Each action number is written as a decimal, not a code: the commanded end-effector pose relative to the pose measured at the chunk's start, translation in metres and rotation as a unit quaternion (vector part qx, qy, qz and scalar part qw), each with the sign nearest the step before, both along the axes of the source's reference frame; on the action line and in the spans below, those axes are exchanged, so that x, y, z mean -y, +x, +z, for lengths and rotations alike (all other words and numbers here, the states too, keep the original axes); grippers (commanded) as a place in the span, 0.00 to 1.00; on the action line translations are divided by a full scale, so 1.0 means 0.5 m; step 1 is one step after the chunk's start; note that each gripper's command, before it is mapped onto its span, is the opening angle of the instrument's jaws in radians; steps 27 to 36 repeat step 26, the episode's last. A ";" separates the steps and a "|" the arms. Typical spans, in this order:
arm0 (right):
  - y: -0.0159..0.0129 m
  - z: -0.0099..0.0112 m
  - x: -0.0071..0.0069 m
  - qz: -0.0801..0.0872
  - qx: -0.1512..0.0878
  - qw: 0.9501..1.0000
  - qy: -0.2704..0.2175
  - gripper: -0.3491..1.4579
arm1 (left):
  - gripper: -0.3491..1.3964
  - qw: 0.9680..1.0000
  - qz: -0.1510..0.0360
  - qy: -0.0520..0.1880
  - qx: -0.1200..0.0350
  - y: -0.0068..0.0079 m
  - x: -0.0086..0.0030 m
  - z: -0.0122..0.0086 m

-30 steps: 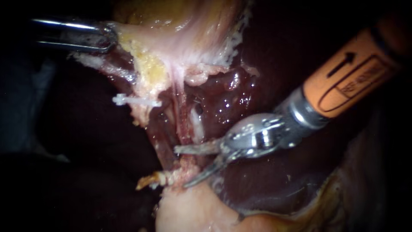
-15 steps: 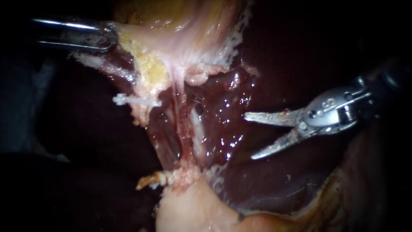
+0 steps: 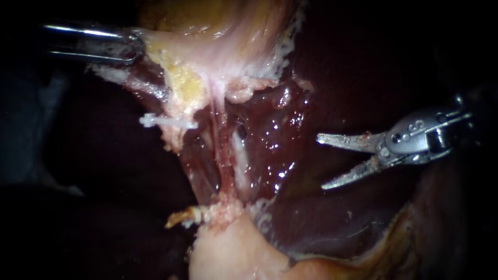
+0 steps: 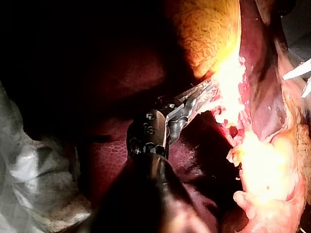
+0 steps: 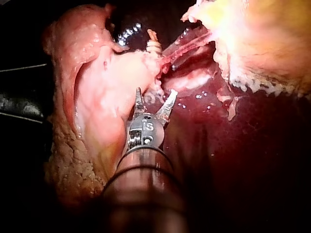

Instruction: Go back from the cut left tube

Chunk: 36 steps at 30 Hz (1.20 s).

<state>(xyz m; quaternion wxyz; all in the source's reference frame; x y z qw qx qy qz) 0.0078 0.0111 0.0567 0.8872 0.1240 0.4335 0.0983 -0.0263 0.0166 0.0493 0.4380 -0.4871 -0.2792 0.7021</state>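
My right instrument [image 3: 321, 162] comes in from the right with its two thin blades open and nothing between them, well to the right of the tubes over the dark liver [image 3: 337, 223]. A pink tube [image 3: 224, 155] runs down from the gallbladder [image 3: 207, 46] to pale tissue below. Left of it a white clip [image 3: 166, 122] sits on an upper stub, and clips [image 3: 189, 214] sit on a lower stub. My left instrument [image 3: 129, 46] is shut on the gallbladder's edge at upper left. In the right wrist view the open blades [image 5: 155, 99] stand short of the clips [image 5: 154, 48].
Pale fatty tissue [image 3: 233, 254] bulges at the lower middle. A raw, wet liver bed [image 3: 270, 129] lies between the tube and my right instrument. In the left wrist view my left instrument [image 4: 199, 97] holds bright pale tissue, with a white cloth [image 4: 29, 184] beside its shaft.
My right instrument has drawn back to the right, from beside the tube's lower end to well clear of it, blades still open. The left instrument and tissue have held still.
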 end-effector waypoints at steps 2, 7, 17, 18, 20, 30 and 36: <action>-0.0002 0.0000 0.0000 -0.001 0.000 1.000 0.000 0.99 | 0.00 1.000 -0.003 -0.003 -0.003 -0.0015 0.0006 0.0011; -0.0002 0.0000 0.0000 0.000 0.000 1.000 0.000 0.99 | 0.00 1.000 0.000 -0.006 -0.002 -0.0055 0.0024 0.0044; -0.0002 0.0000 0.0001 0.000 0.000 1.000 0.000 0.99 | 0.00 1.000 0.010 -0.011 -0.004 -0.0105 0.0057 0.0096; -0.0002 0.0000 0.0001 0.000 0.000 1.000 0.000 0.99 | 0.00 1.000 0.011 -0.011 -0.004 -0.0105 0.0056 0.0097; -0.0002 0.0000 0.0001 -0.001 -0.001 1.000 0.001 0.99 | 0.00 1.000 0.011 -0.011 -0.003 -0.0104 0.0055 0.0097; -0.0001 0.0000 0.0001 -0.006 -0.004 1.000 0.001 0.99 | 0.00 1.000 0.012 -0.010 -0.003 -0.0100 0.0053 0.0096; -0.0001 0.0000 0.0001 -0.006 -0.004 1.000 0.001 0.99 | 0.00 1.000 0.012 -0.010 -0.003 -0.0100 0.0053 0.0096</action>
